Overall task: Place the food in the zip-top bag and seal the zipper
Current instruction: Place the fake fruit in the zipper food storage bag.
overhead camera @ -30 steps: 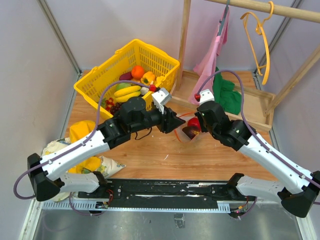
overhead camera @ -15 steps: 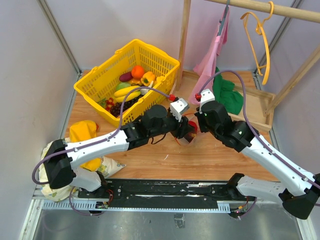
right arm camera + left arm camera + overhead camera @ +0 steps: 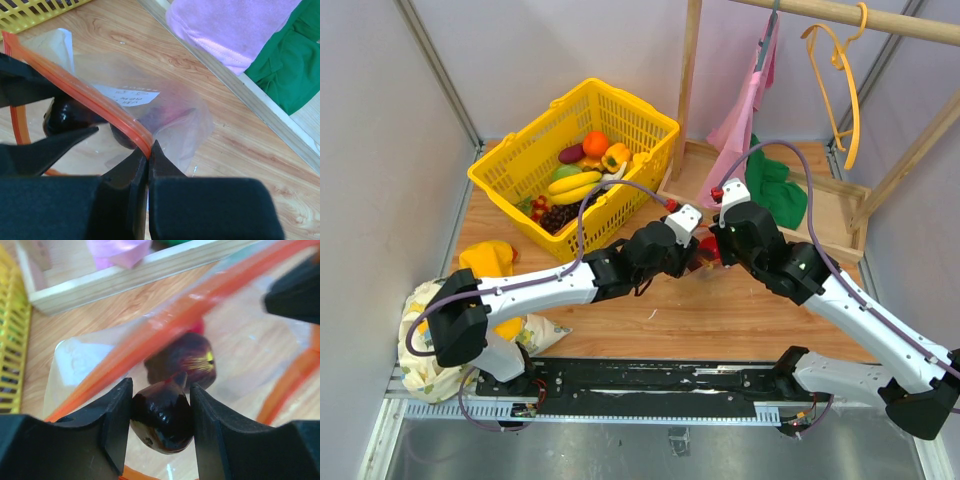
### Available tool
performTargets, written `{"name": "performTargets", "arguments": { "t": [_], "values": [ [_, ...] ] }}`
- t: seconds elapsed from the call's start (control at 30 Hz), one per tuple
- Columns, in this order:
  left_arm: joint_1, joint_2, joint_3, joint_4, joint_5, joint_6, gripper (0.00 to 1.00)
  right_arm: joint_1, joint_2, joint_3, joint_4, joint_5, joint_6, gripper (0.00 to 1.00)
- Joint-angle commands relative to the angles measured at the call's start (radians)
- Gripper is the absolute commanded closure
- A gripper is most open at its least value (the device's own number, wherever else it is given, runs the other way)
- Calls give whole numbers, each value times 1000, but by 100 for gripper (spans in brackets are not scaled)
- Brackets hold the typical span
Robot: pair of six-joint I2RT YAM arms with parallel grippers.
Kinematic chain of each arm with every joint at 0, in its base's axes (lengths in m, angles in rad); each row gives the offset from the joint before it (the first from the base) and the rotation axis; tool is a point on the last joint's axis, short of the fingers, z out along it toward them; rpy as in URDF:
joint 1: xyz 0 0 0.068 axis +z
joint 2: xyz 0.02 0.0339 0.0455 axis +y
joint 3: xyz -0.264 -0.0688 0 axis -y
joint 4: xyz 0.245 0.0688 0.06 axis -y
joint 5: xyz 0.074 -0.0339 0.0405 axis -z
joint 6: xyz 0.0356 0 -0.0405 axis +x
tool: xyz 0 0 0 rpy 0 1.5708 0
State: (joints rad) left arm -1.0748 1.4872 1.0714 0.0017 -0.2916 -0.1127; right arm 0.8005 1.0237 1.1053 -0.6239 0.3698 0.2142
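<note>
Currently gripping a dark purple piece (image 3: 162,425) in the left claw (image 3: 161,407), at the zip-top bag's (image 3: 177,117) mouth — pinching the zipper (image 3: 85,97) in the fully closed right claw (image 3: 148,159), mid-way across the desk (image 3: 740,315).

Glossy smooth plastic being shown by dark purple piece (image 3: 162,422), lower centre; crinkly clear film by zip-top bag (image 3: 185,120); grained wood by table (image 3: 235,165).

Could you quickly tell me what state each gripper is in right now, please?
Left gripper: closed on a dark purple food piece.
Right gripper: shut, pinching the red zipper.
</note>
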Motion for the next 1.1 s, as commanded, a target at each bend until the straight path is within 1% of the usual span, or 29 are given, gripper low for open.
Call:
{"name": "performTargets", "arguments": {
  "t": [0.0, 0.2, 0.3, 0.37, 0.53, 0.67, 0.7, 0.9, 1.07],
  "values": [
    [-5, 40, 36, -91, -203, -37, 54, -7, -19, 5, 21, 21, 11, 99],
    [-4, 74, 50, -159, -292, -123, 48, -6, -27, 4, 15, 32, 13, 99],
    [-5, 103, 97, -240, -352, -169, 41, -6, -22, 4, 11, 29, 16, 99],
    [-4, 115, 127, -285, -368, -187, 37, -6, -21, 5, 11, 26, 17, 99],
    [-4, 71, 118, -256, -303, -202, 31, -7, -16, 7, 11, 22, 20, 99],
    [-5, 37, 121, -252, -253, -211, 22, -7, -16, 5, 12, 22, 22, 99],
    [-5, 33, 126, -258, -243, -216, 21, -6, -17, 4, 13, 20, 23, 99],
    [-4, -34, 128, -288, -152, -252, 19, -7, -12, 10, 13, 26, 27, 99],
    [-4, -114, 91, -277, -56, -210, 19, -6, -5, 14, 13, 24, 28, 99]
  ]
}}
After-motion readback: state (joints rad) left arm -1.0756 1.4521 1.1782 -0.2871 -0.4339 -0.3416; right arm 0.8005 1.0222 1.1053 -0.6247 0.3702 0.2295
